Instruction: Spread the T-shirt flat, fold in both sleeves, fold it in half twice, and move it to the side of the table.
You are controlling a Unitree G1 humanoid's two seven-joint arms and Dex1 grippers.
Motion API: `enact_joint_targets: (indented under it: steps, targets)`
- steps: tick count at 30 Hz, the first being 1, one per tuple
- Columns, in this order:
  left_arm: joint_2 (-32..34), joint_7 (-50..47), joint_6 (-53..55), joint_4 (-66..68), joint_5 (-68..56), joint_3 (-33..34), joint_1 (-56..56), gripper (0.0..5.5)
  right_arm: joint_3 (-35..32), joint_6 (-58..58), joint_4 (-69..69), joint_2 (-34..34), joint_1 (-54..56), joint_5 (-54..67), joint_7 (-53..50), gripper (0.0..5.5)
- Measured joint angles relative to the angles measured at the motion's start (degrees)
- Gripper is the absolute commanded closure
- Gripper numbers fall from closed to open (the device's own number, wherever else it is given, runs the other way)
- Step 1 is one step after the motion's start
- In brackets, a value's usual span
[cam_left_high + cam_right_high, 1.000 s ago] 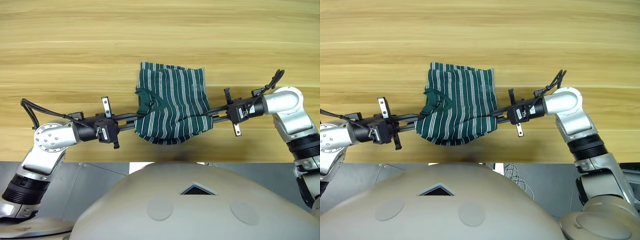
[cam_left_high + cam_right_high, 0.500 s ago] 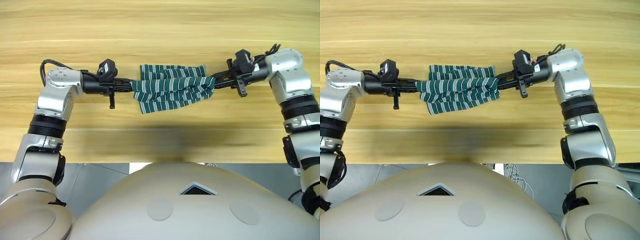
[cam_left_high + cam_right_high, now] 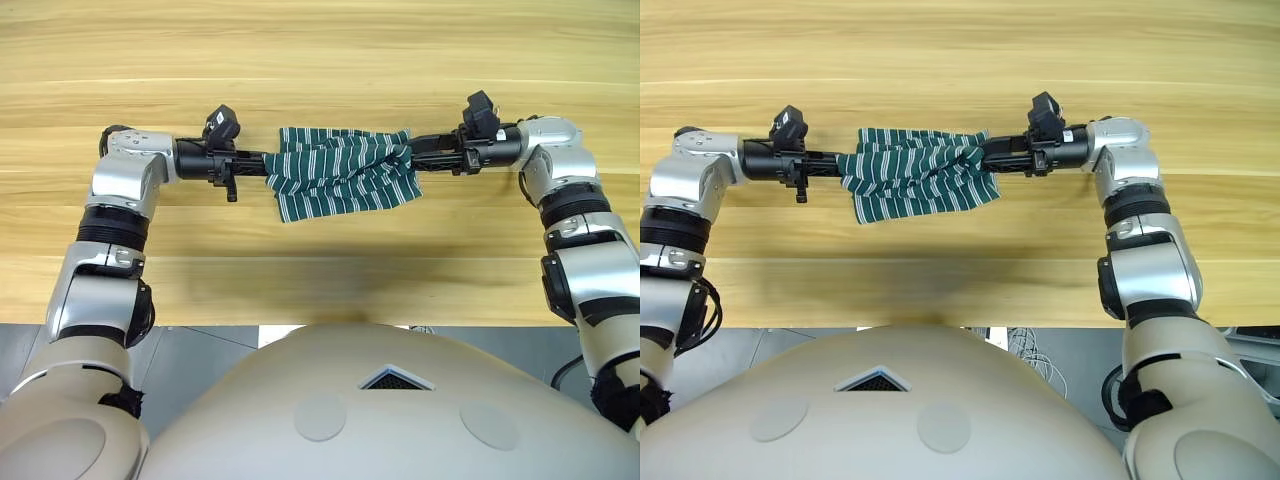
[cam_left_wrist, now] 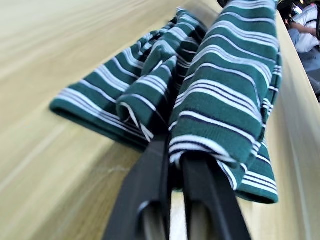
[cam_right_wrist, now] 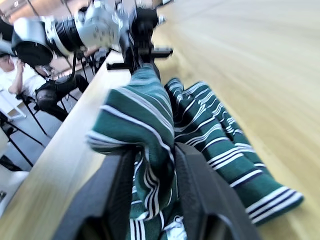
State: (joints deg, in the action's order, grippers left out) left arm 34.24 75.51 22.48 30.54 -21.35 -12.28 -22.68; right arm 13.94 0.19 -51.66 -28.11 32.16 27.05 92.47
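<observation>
Left gripper (image 3: 266, 166) and right gripper (image 3: 411, 155) fingers (image 4: 149, 182) clamp opposite ends of the bunched green striped T-shirt (image 3: 340, 182) over the wooden counter (image 3: 320, 60).

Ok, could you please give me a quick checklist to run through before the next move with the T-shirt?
1. Left gripper shut on one end of the T-shirt: ok.
2. Right gripper shut on the opposite end: ok.
3. Cloth stretched across between the two grippers: ok.
4. Folded layers lined up neatly: not ok; they are bunched, and the near edge runs slanted.
5. Cloth lifted off the table: cannot tell.
</observation>
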Motion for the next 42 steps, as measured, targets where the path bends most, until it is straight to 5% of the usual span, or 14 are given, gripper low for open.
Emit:
enact_joint_targets:
  steps: [18,23,29,35,42]
  targets:
    - [-6.42,-8.98,8.09,11.03,-6.26,19.32,-4.29,1.98,-14.80,-16.22,-3.68,6.35,0.42,-7.87,-21.99,0.40]
    - [-7.16,-10.99,7.77,6.25,-7.77,22.17,-0.11,1.45,-16.63,-14.87,10.16,6.71,-5.71,-2.68,-16.01,0.36]
    - [-7.77,-12.40,3.39,-14.77,-10.40,26.12,12.54,1.45,-4.86,-6.90,37.53,6.19,-18.85,-4.40,-10.27,0.36]
    - [-10.95,-17.13,-2.95,-32.34,-16.47,33.40,21.78,1.45,8.03,-4.60,40.81,7.34,-19.97,-17.17,-15.22,0.36]
    - [-13.30,-21.22,-5.25,-38.98,-17.51,33.90,25.70,1.45,13.19,-2.81,40.34,7.97,-19.46,-20.75,-16.78,0.36]
